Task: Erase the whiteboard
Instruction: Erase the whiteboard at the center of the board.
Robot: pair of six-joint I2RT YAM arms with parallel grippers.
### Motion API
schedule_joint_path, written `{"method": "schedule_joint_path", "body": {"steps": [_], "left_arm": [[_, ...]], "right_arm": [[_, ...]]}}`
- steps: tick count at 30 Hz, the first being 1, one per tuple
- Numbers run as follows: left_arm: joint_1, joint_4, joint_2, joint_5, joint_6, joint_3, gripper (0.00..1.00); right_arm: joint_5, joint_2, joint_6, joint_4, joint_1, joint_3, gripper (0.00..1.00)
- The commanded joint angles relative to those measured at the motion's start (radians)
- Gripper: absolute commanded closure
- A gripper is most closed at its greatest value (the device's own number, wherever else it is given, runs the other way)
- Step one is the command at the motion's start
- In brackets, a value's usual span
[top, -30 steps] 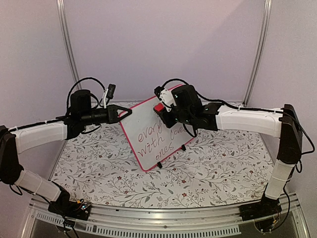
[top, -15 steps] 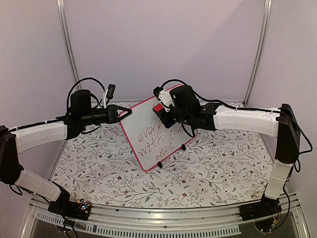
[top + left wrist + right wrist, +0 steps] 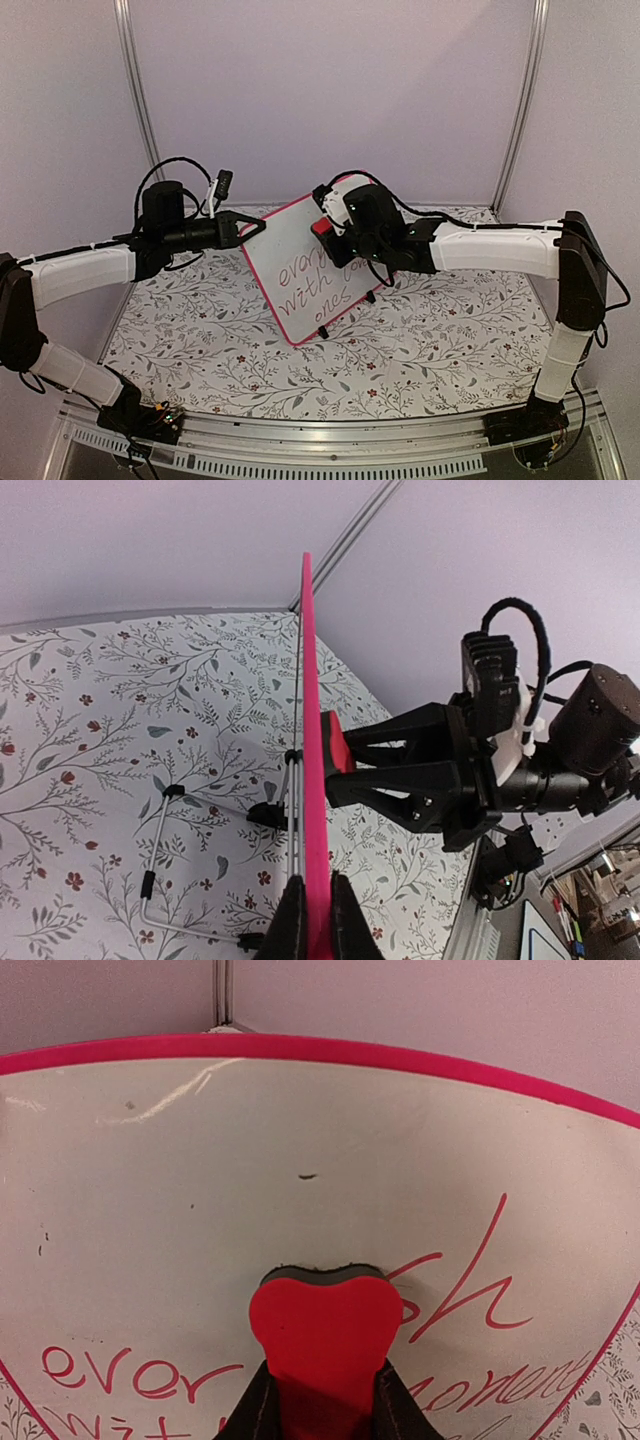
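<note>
The whiteboard (image 3: 300,262) stands tilted on small black feet, white with a pink-red frame and red handwriting on its lower part. My left gripper (image 3: 262,228) is shut on its left edge; in the left wrist view the pink frame (image 3: 312,730) runs up between my fingers (image 3: 290,920). My right gripper (image 3: 330,228) is shut on a red heart-shaped eraser (image 3: 325,1335), whose dark felt face presses on the whiteboard (image 3: 200,1220) just left of the red letters "sh". The board's upper area is wiped white, with a few dark specks.
The table wears a floral cloth (image 3: 440,340). A wire stand (image 3: 160,880) props the board from behind. Pale walls and metal poles (image 3: 135,90) close the back. Both arm bases sit on a rail (image 3: 330,440) at the near edge.
My right gripper has slid the eraser a little down across the upper board. The left arm and the board have stayed still.
</note>
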Motion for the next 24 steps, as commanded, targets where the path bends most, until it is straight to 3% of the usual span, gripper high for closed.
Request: {"method": "schedule_joint_path", "body": {"steps": [1,24], "left_arm": [[-0.025,0.019,-0.015,0.091,-0.021,-0.008,1.0],[-0.025,0.018,-0.018,0.091,-0.02,-0.009,1.0]], "right_arm": [[-0.001,0.011,0.01,-0.062,0.001,-0.042,0.75],[-0.004,-0.009,0.032,-0.044,-0.001,-0.105,0.75]]}}
